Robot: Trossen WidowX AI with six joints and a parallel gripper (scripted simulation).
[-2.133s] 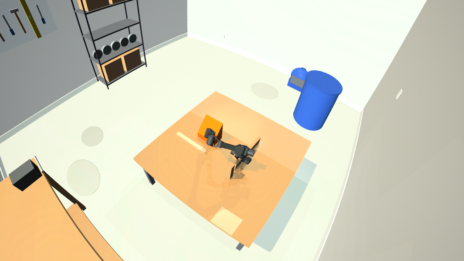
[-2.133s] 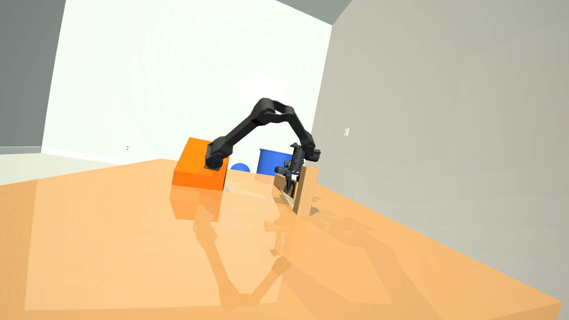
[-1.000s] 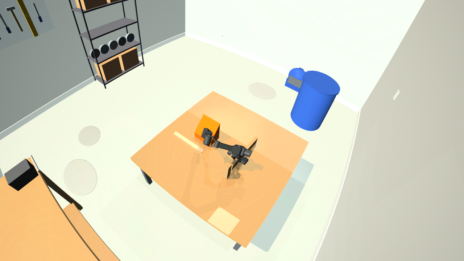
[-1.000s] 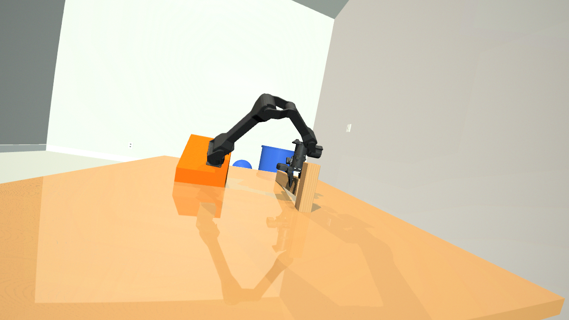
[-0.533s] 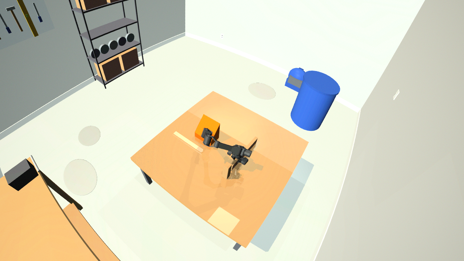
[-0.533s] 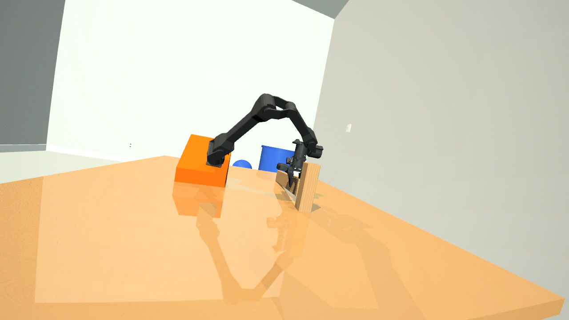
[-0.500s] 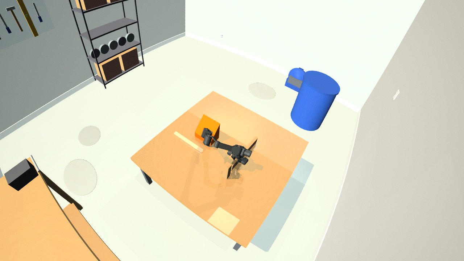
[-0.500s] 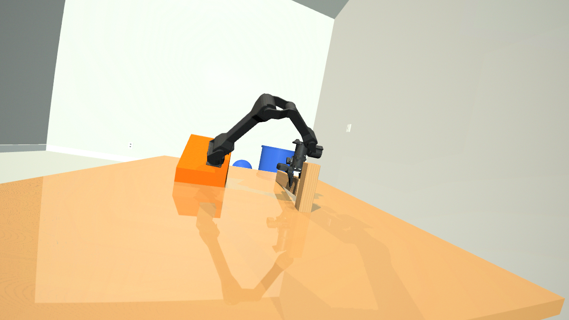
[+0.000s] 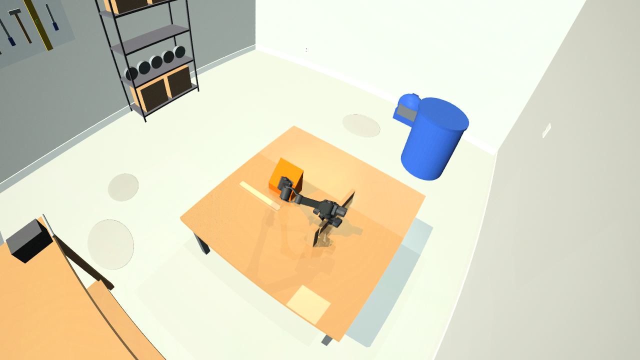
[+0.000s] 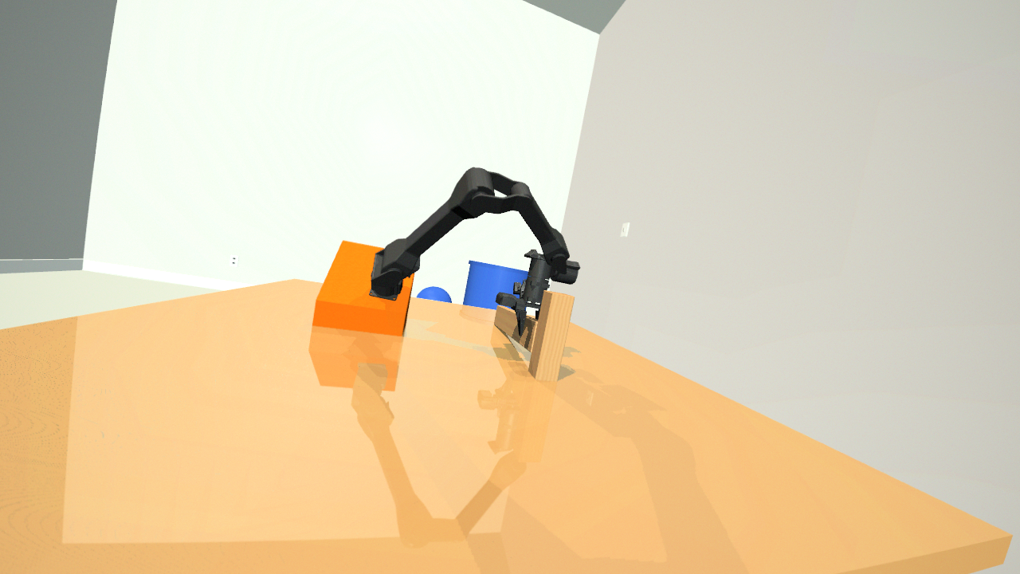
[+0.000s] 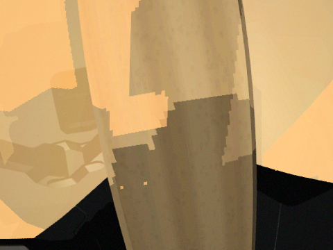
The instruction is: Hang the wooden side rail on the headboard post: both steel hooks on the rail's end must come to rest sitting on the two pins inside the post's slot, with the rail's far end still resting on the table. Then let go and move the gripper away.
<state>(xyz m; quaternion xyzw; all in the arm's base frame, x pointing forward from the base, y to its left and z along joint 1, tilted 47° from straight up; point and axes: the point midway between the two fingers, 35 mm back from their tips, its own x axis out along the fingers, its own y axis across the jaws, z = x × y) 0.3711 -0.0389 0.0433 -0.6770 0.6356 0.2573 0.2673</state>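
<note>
Currently, the gripper (image 9: pixel 328 212) (image 10: pixel 526 320) (image 11: pixel 168 171) was clamped on the wooden side rail (image 9: pixel 349 199) (image 10: pixel 506 322) (image 11: pixel 180 104), which passed between its fingers and extended beyond both sides of the hand. One rail end lay close to the upright headboard post (image 9: pixel 316 237) (image 10: pixel 552 335); the opposite end pointed away from it. The hooks, the pins and their engagement could not be determined, being hidden from view. The black arm (image 9: pixel 308 200) (image 10: pixel 435 226) extended from an orange block (image 9: pixel 286 169) (image 10: pixel 340 281) and arched down to the rail. The work surface was a glossy, wood-toned table (image 9: pixel 366 273) (image 10: pixel 285 457) (image 11: pixel 295 35), with a pale strip (image 9: pixel 258 194) near the block and a pale square patch (image 9: pixel 308 304) near one edge. In the room, a blue barrel (image 9: pixel 434 143) (image 10: pixel 492 285) stood next to a blue domed unit (image 9: pixel 407 109) (image 10: pixel 433 293), and a shelf unit (image 9: pixel 149 39) stood along the grey wall. A second bench (image 9: pixel 26 304) carried a black box (image 9: pixel 29 241). Count by item: one arm, one gripper, one rail, one post, one orange block, one barrel, one domed unit, one shelf unit, five round canisters (image 9: pixel 155 61) on one shelf and two open-fronted boxes (image 9: pixel 154 94) on the lowest.
</note>
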